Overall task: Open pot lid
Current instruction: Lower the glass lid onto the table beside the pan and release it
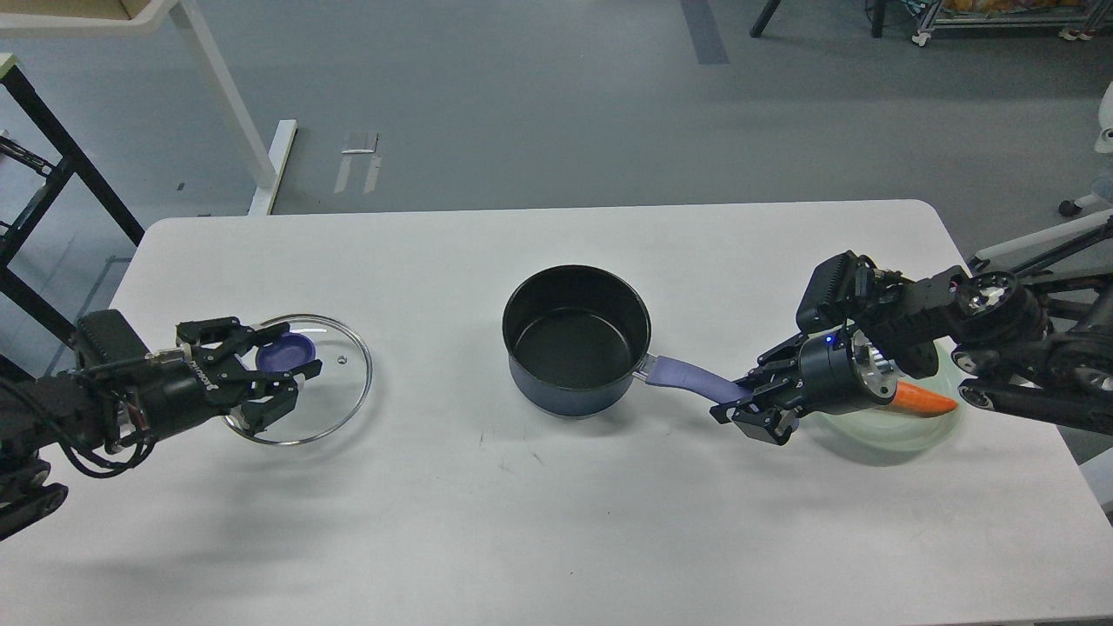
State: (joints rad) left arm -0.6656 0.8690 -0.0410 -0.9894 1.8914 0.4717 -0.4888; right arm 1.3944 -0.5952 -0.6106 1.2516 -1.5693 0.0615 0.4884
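A dark navy saucepan with a black inside [576,341] stands uncovered near the middle of the white counter [539,522], and its long lavender-purple handle [691,378] runs out to the right and slightly toward the near edge. The round clear glass lid with a metal rim and a purple-blue knob [335,374] is well to the left of the saucepan, apart from it, with its small vent hole showing on the right half of the glass. The left fingers [280,381] are at the lid, one dark finger on the far side of the knob and one on the near side, framing the knob; whether they touch it cannot be told from this angle. The black left arm [104,391] comes in low from the left edge. The right fingers [749,402] are clamped on the far end of the lavender handle, which disappears between them. Behind that wrist, on the right part of the counter, sits a pale green glass plate [896,430], partly hidden by the arm, and an orange carrot [926,399] lies on it with its tip pointing right. Grey floor [522,113] and white table legs [226,96] show beyond the counter.
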